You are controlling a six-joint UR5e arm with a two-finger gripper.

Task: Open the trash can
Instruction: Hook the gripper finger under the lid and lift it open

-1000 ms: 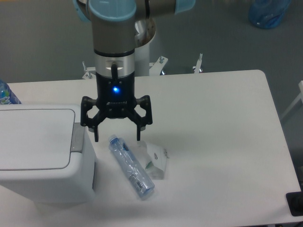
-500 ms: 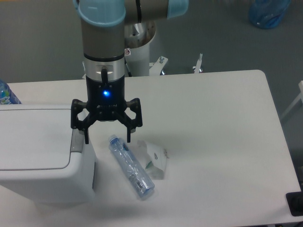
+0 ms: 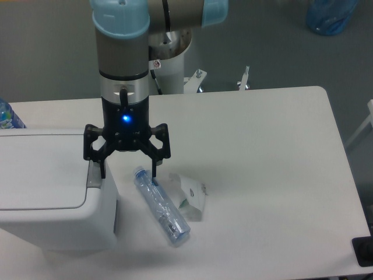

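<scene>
The trash can [image 3: 49, 192] is a large boxy white bin at the left of the table, its flat lid down. Its grey push-button tab [image 3: 94, 175] runs along the lid's right edge. My gripper [image 3: 127, 174] hangs open and empty over the bin's right edge. Its left fingertip is right above the grey tab; whether it touches the tab I cannot tell. Its right fingertip hangs over the table just beside the bottle's cap.
A crushed clear plastic bottle [image 3: 162, 206] with a blue cap lies on the white table [image 3: 262, 175] right of the bin. A crumpled white carton [image 3: 191, 195] lies next to it. A blue bottle [image 3: 8, 116] stands at the far left edge, behind the bin.
My gripper has moved left, from over the bottle's cap to over the bin's right edge and the grey tab. It stays open. Nothing else has moved.
</scene>
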